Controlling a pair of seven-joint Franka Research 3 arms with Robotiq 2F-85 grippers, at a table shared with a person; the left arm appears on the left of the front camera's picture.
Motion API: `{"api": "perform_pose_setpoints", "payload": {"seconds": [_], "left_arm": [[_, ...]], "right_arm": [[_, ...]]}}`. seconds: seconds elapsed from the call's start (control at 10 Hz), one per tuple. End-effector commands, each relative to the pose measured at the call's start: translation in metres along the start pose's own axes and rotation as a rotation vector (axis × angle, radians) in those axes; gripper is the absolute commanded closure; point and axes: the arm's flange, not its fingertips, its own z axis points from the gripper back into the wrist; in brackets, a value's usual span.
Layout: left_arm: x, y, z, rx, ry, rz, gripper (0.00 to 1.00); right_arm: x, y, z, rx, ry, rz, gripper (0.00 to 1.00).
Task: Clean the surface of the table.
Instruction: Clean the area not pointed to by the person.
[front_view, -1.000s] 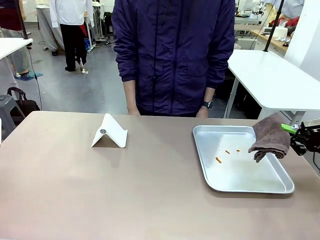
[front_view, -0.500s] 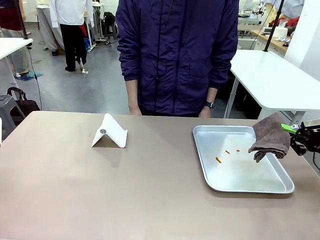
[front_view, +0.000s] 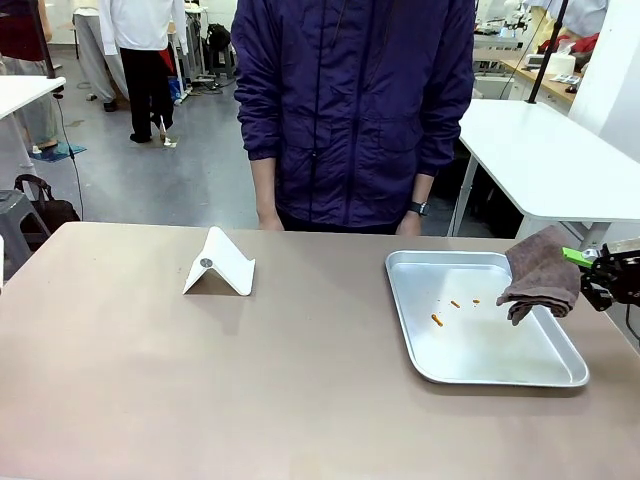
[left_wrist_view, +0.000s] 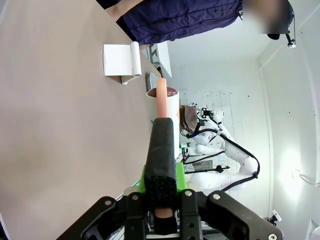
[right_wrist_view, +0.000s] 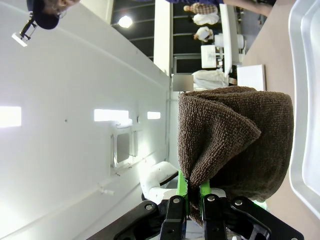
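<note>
The brownish-taupe table (front_view: 200, 380) stretches across the front view. At its right edge my right gripper (front_view: 574, 262) is shut on a folded brown cloth (front_view: 543, 272), which hangs over the right rim of a silver tray (front_view: 500, 372). The right wrist view shows the cloth (right_wrist_view: 235, 135) pinched between the green pads of that gripper (right_wrist_view: 192, 189). In the left wrist view my left gripper (left_wrist_view: 163, 181) is shut on a slim tool (left_wrist_view: 162, 150) with a black foam grip and a pink shaft. It is held above the table (left_wrist_view: 60, 125).
Small orange crumbs (front_view: 437, 320) lie in the tray. A white folded stand (front_view: 219, 264) sits at the table's back left of centre. A person in a purple jacket (front_view: 355, 110) stands at the far edge, hands down. A white table (front_view: 550, 160) stands behind right.
The person has shifted slightly to the right. Both grippers and the cloth have stayed where they were.
</note>
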Motion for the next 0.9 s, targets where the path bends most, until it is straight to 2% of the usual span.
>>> {"api": "perform_pose_setpoints", "payload": {"seconds": [0.0, 0.1, 0.2, 0.5, 0.8], "left_arm": [[-0.002, -0.005, -0.001, -0.001, 0.01, -0.007, 0.78], [-0.002, -0.005, -0.001, -0.001, 0.01, -0.007, 0.78], [-0.002, -0.005, -0.001, -0.001, 0.01, -0.007, 0.78], [-0.002, -0.005, -0.001, -0.001, 0.01, -0.007, 0.78], [-0.002, -0.005, -0.001, -0.001, 0.01, -0.007, 0.78]], "right_arm": [[-0.002, 0.003, 0.0, 0.006, 0.013, 0.004, 1.0], [0.0, 0.0, 0.0, 0.0, 0.0, 0.0, 0.9], [0.007, 0.005, -0.013, -0.106, 0.023, 0.012, 0.9], [0.047, 0.03, -0.054, -0.482, -0.033, 0.171, 0.9], [0.078, 0.034, -0.063, -0.773, -0.092, 0.254, 0.9]]}}
